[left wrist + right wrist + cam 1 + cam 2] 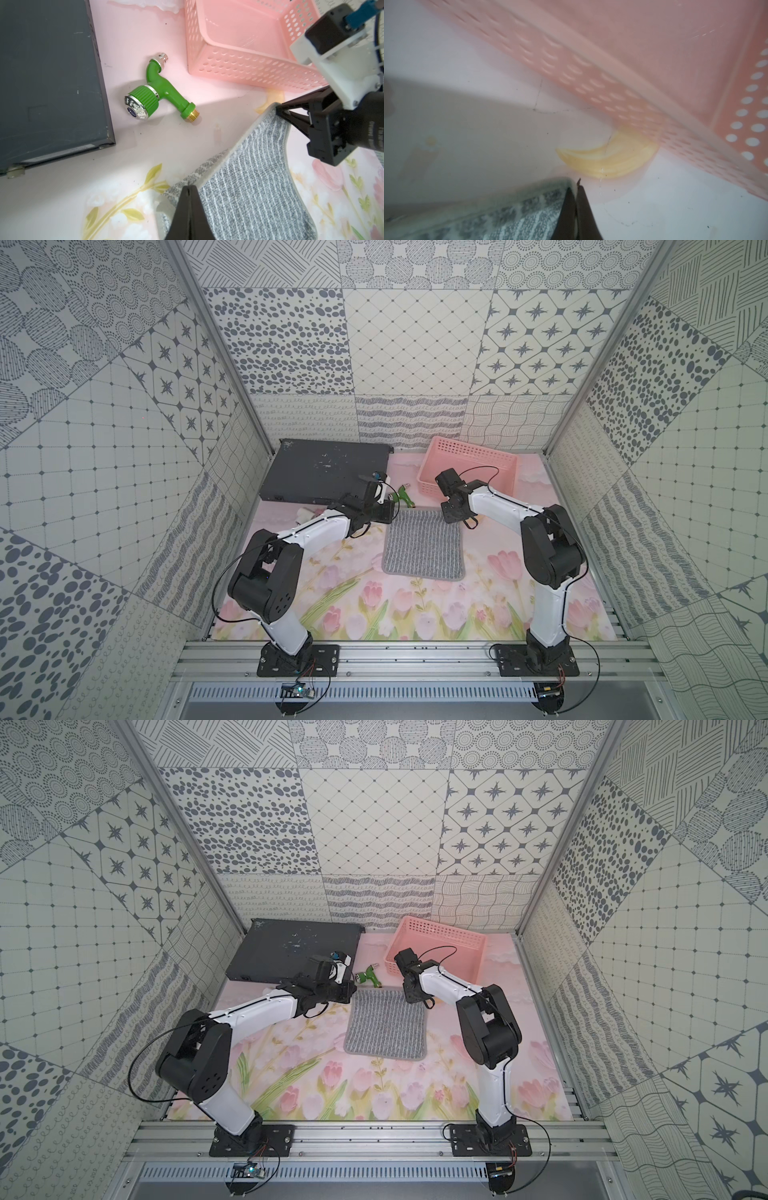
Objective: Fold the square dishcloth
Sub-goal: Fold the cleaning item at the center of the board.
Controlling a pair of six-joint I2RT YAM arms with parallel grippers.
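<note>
Evidently the opening fold is being set up: the square dishcloth (423, 545) lies spread open near the middle of the bench (415, 614), and each of its 2 far corners is taken by an arm. The left end effector (188, 187) has its jaws pressed together on the far-left corner, with the hem and a little of the pile pinched between them. The right end effector (578, 185) is likewise clamped on the far-right corner, and the left wrist view shows its dark tips biting the hem. Holding both corners together probably serves to raise the far edge level, so it can be carried over to the near edge without the cloth skewing. In the left wrist view that far edge looks slightly lifted off the bench, while the near part rests flat and acts as an anchor. Just beyond the gripped edge sit a green tap (158, 91) and the pink basket (239, 66), and a dark flat box (320, 470) lies beyond the left arm. I judge the pull should therefore come toward the robot, away from that clutter. No fold is made yet.
</note>
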